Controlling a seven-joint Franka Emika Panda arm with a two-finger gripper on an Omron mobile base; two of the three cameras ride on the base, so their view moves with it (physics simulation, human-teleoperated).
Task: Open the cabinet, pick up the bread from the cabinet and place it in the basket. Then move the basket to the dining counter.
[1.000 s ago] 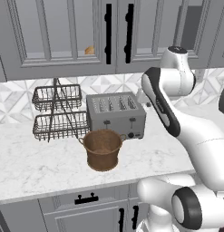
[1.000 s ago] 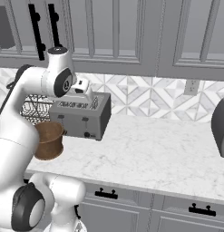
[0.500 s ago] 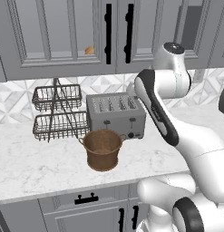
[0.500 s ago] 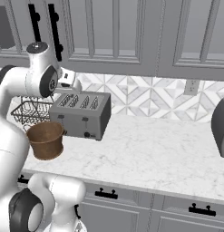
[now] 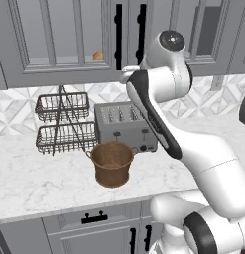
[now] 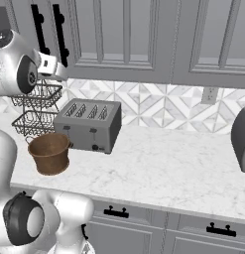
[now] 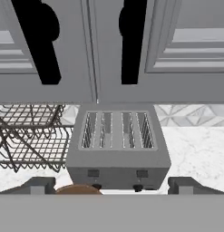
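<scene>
Behind the left glass door of the cabinet [image 5: 69,44], above and to the left of the gripper [image 7: 111,186], the bread [image 5: 98,54] shows as a small tan lump, partly cut off by the door frame; its long axis cannot be made out. Both doors are shut, and their black bar handles [image 7: 131,43] stand upright just ahead of the gripper. The gripper holds nothing, its two tips [image 7: 38,185] set wide apart. Below it, on the marble surface [image 6: 158,168], the basket [image 5: 112,163] stands upright, mouth up, in front of the toaster [image 7: 118,142]. A wire rack [image 5: 62,124] sits to the left.
</scene>
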